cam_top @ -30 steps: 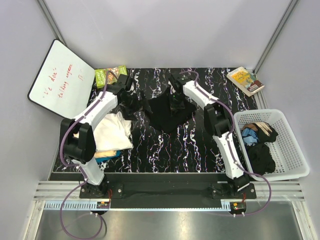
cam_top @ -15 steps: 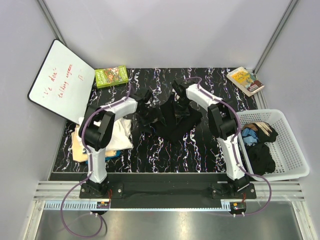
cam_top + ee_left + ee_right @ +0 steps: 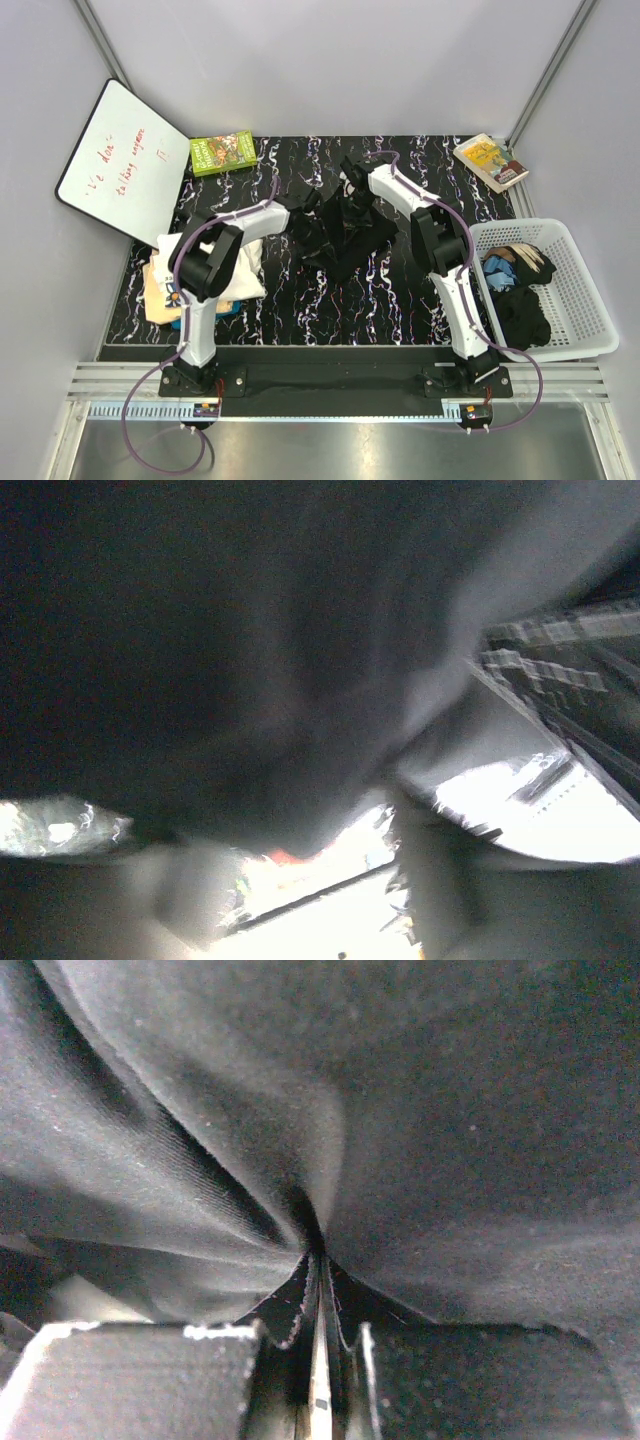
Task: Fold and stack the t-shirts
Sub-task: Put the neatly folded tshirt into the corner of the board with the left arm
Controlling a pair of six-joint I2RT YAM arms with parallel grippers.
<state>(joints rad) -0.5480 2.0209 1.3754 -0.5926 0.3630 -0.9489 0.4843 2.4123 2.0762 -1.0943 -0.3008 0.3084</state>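
A plain black t-shirt (image 3: 358,240) lies bunched in the middle of the marbled table. My right gripper (image 3: 352,200) is at its far edge, and in the right wrist view the gripper (image 3: 318,1255) is shut on a pinched fold of the black t-shirt (image 3: 450,1110). My left gripper (image 3: 305,228) is at the shirt's left edge. In the blurred left wrist view that gripper (image 3: 310,830) has its fingers apart, with black cloth (image 3: 200,630) hanging over the gap. Folded t-shirts, a white one on top (image 3: 222,262), are stacked at the left.
A white slatted basket (image 3: 592,300) at the right holds black and blue clothes (image 3: 520,300). A whiteboard (image 3: 120,160) leans at the far left beside a green book (image 3: 222,152). Another book (image 3: 490,160) lies at the far right corner.
My left arm has swung right from beside the stack to the black shirt's left edge. The shirt has bunched up a little. My right gripper keeps its hold.
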